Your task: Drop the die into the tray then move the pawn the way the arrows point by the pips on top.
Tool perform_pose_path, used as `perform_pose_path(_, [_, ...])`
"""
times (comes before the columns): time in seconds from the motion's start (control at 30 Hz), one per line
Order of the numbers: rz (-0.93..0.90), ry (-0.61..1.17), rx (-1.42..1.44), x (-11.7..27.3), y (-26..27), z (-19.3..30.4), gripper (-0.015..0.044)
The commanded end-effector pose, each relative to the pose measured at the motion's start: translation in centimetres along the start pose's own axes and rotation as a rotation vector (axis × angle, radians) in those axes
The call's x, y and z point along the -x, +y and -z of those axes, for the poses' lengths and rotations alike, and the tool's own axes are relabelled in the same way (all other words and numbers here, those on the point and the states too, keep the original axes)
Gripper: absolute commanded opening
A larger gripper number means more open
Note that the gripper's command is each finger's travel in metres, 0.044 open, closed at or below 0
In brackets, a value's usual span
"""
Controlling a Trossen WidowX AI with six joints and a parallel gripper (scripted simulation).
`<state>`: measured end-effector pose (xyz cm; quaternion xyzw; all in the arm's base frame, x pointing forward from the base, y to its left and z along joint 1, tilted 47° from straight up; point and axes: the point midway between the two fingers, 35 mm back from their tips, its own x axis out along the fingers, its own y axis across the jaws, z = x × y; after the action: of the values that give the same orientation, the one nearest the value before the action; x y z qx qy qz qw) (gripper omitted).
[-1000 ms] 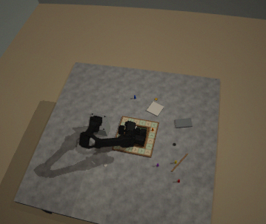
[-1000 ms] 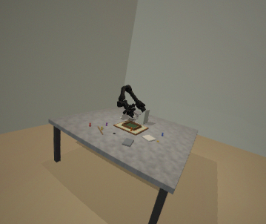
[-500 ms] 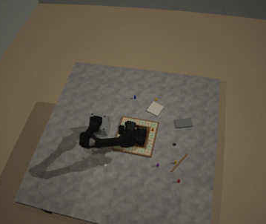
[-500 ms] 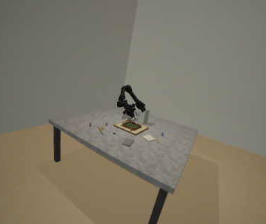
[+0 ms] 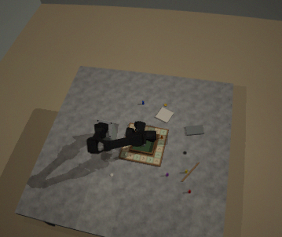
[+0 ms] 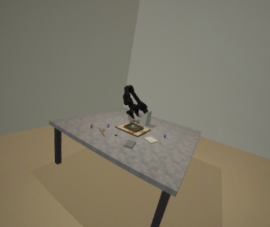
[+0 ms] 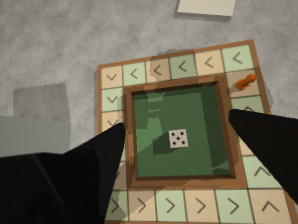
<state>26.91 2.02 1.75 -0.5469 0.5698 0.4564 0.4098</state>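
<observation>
Board point(image 7: 176, 201) framed in matt wood – tray point(image 7: 150, 115) lined with felt-like green; table point(image 5: 100, 90) mottled grey, stone-like

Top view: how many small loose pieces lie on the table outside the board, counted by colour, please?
Blue piece: 1
Yellow pieces: 2
Black piece: 1
Purple piece: 1
Red piece: 1
White piece: 1
Total: 7

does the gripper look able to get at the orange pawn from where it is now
Probably yes. The gripper hangs open and empty over the tray, where the die already lies. The pawn stands on a square next to a corner of the board with nothing close beside it, so the way looks free.
</observation>
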Motion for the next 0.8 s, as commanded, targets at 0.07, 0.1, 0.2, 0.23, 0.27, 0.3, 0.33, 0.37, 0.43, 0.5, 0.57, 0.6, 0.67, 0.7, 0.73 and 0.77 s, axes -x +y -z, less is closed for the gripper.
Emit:
perform_pose_path(0.07, [0.071, 0.547, 0.008, -2.2, -0.4, -0.2, 0.044])
perform_pose_path(0.1, [0.079, 0.564, 0.009, -2.2, -0.5, -0.2, 0.044])
perform_pose_path(0.2, [0.079, 0.564, 0.009, -2.2, -0.5, -0.2, 0.044])
perform_pose_path(0.23, [0.079, 0.564, 0.009, -2.2, -0.5, -0.2, 0.044])
perform_pose_path(0.27, [0.033, 0.471, 0.017, -2.3, 0.0, -0.4, 0.044])
perform_pose_path(0.3, [0.033, 0.471, 0.017, -2.3, 0.0, -0.4, 0.044])
perform_pose_path(0.33, [0.037, 0.471, 0.002, -2.3, -0.1, -0.4, 0.0414])
perform_pose_path(0.37, [0.049, 0.472, -0.045, -2.4, -0.4, -0.5, 0.0387])
perform_pose_path(0.43, [0.096, 0.473, -0.218, -2.6, -1.4, -0.8, 0.0335])
perform_pose_path(0.5, [0.149, 0.471, -0.41, -2.8, -2.6, -1.1, 0.0282])
perform_pose_path(0.57, [0.202, 0.464, -0.601, -3.0, -3.7, -1.4, 0.023])
perform_pose_path(0.6, [0.229, 0.459, -0.697, -3.2, -4.2, -1.6, 0.0204])
perform_pose_path(0.67, [0.284, 0.446, -0.887, -3.5, -5.3, -2.0, 0.02])
perform_pose_path(0.7, [0.312, 0.437, -0.982, -3.7, -5.8, -2.1, 0.02])
perform_pose_path(0.73, [0.34, 0.427, -1.077, -3.9, -6.3, -2.3, 0.02])
perform_pose_path(0.77, [0.368, 0.416, -1.172, -4.1, -6.8, -2.5, 0.02])
